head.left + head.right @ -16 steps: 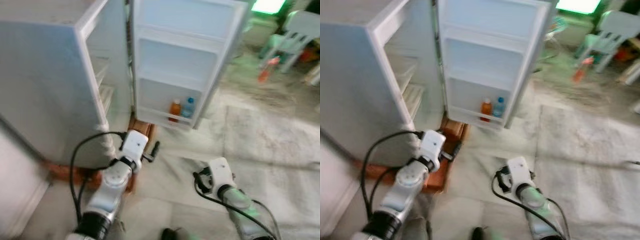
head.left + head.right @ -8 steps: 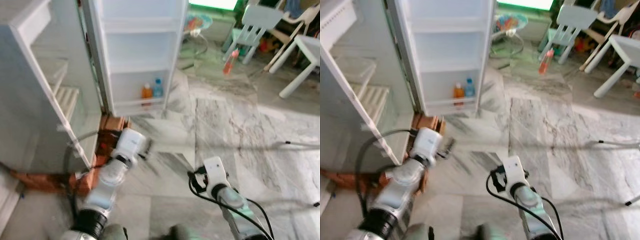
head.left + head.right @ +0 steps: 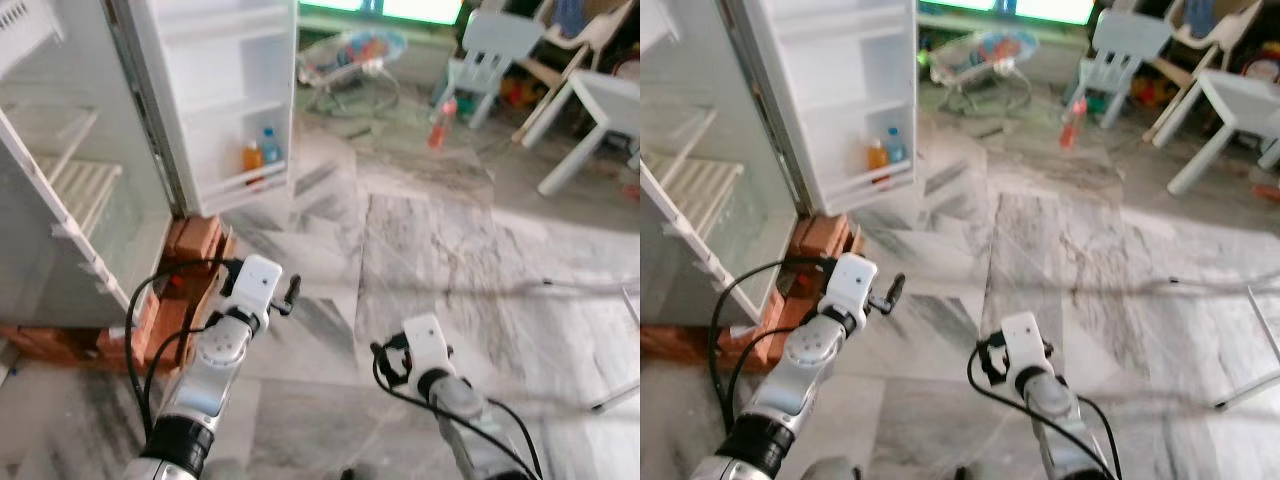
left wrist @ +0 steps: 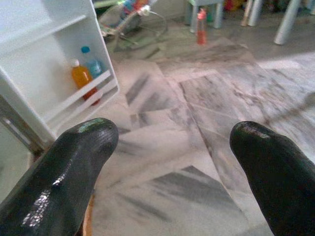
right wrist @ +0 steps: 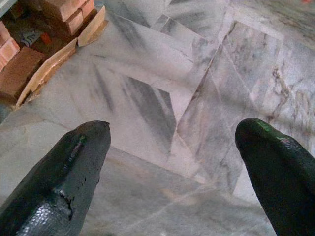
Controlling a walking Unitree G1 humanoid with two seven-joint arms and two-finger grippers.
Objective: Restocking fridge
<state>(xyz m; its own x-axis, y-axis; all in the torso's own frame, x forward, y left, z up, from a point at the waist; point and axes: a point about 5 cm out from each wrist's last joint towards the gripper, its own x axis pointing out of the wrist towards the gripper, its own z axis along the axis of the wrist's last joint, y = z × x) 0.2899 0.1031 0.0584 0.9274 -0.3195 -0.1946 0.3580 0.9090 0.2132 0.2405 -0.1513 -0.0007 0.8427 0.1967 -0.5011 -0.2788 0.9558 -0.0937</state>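
Note:
The white fridge (image 3: pixel 60 190) stands open at the left, its door (image 3: pixel 220 90) swung wide. An orange bottle (image 3: pixel 252 157) and a blue-capped bottle (image 3: pixel 269 146) stand side by side in the door's lowest shelf, also seen as the orange bottle (image 4: pixel 81 77) and blue bottle (image 4: pixel 93 65). A red bottle (image 3: pixel 437 122) stands on the floor far off near the chairs. My left gripper (image 4: pixel 177 162) is open and empty, held low over the marble floor and pointing toward the door. My right gripper (image 5: pixel 172 167) is open and empty above bare floor.
Red bricks (image 3: pixel 190 245) and boards prop up the fridge's base beside my left arm. A baby bouncer (image 3: pixel 350 60), a small chair (image 3: pixel 490 50) and a white table (image 3: pixel 600 110) stand at the back. Thin metal legs (image 3: pixel 620 390) lie at the right.
The whole picture has swung, so the fridge sits further left and more floor and furniture show at the right. Both arms stay low with grippers open.

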